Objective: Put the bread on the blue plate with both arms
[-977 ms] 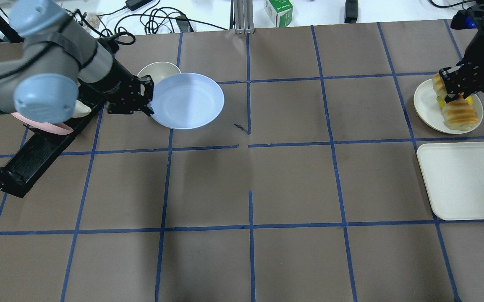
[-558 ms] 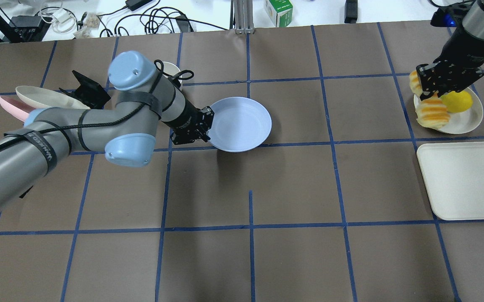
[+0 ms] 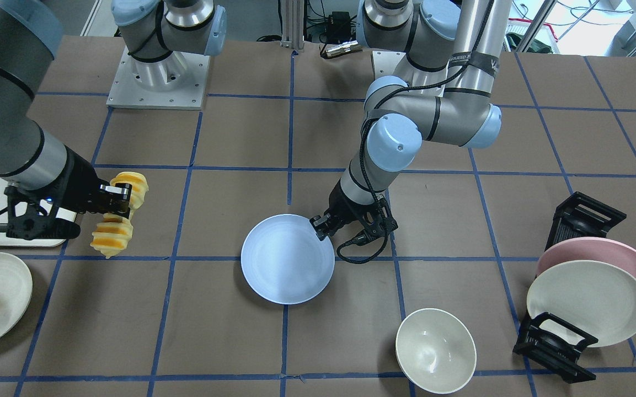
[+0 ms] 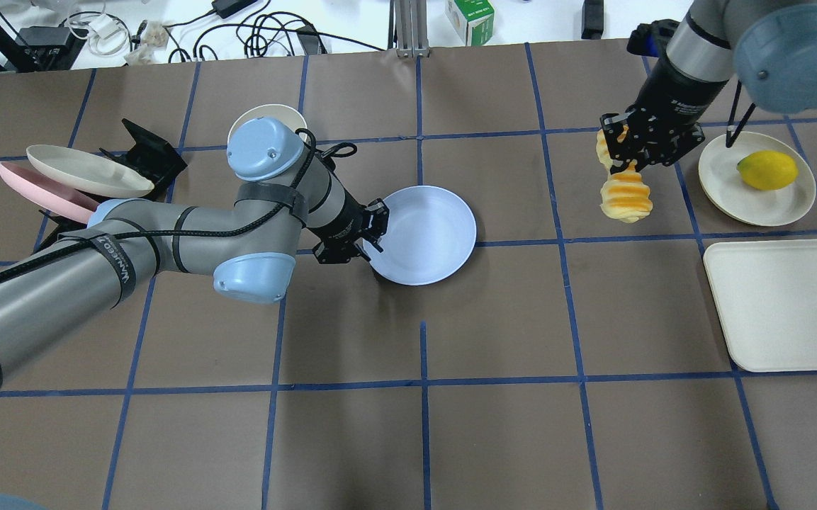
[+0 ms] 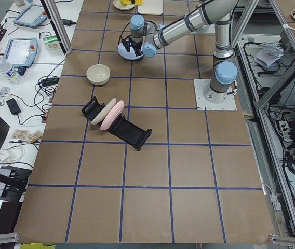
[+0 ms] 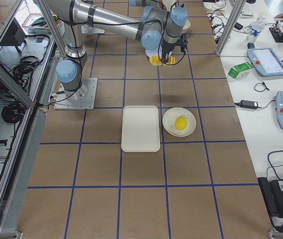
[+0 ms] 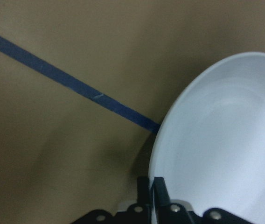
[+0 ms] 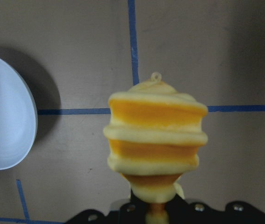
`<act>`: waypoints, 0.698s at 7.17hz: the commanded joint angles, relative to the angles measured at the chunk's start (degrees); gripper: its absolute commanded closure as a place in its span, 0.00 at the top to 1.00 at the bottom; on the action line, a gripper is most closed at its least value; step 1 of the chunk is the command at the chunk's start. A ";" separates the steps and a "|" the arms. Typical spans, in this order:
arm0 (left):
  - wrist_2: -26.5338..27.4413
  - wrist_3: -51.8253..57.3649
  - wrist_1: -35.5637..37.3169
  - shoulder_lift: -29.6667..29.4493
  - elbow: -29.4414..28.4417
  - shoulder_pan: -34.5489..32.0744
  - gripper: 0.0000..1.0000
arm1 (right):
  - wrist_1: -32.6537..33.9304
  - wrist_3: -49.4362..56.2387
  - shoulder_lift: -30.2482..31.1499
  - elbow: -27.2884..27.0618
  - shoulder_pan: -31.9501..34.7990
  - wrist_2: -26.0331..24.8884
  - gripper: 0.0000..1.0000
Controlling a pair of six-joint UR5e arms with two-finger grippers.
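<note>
The blue plate [image 4: 426, 234] is near the table's middle, held by its rim in my left gripper [image 4: 371, 232], which is shut on it; it also shows in the front view [image 3: 287, 259] and the left wrist view [image 7: 226, 140]. My right gripper [image 4: 628, 157] is shut on the middle of the bread [image 4: 625, 196], an orange-yellow ridged loaf held above the table, well to the right of the plate. The bread also shows in the front view [image 3: 113, 234] and the right wrist view [image 8: 156, 140], where the plate's edge [image 8: 4, 116] lies to its left.
A cream plate [image 4: 734, 184] with a yellow fruit [image 4: 767, 170] sits at the right, a white tray [image 4: 784, 304] below it. A white bowl [image 3: 435, 350] and a black rack [image 4: 146, 152] with pink and cream plates stand at the left.
My left gripper has carried the blue plate rightward toward the table's middle. My right gripper has lifted the bread off the cream plate and moved it left, uncovering the yellow fruit.
</note>
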State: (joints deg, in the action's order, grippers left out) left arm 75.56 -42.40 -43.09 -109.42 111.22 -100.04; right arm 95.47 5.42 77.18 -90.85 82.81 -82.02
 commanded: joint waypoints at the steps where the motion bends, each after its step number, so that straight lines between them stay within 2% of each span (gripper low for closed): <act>1: 0.37 0.21 -1.02 1.83 -3.44 0.54 0.54 | 1.90 -3.12 -1.93 -0.29 3.74 6.02 0.00; 2: 1.42 0.73 -7.21 2.97 -8.34 2.03 0.55 | 7.92 -8.61 -3.60 -0.38 6.72 8.08 0.00; 4: 3.26 4.93 -32.26 7.52 -21.94 2.31 0.55 | 14.20 -14.78 -8.52 -0.64 14.71 7.57 0.00; 5: 5.01 7.57 -42.41 10.60 -25.06 2.05 0.56 | 20.48 -22.22 -11.23 -1.25 19.27 4.00 0.00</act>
State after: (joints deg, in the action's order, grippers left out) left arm 78.77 -37.82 -71.89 -102.32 91.73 -97.90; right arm 109.63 -9.40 69.13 -91.56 96.58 -75.35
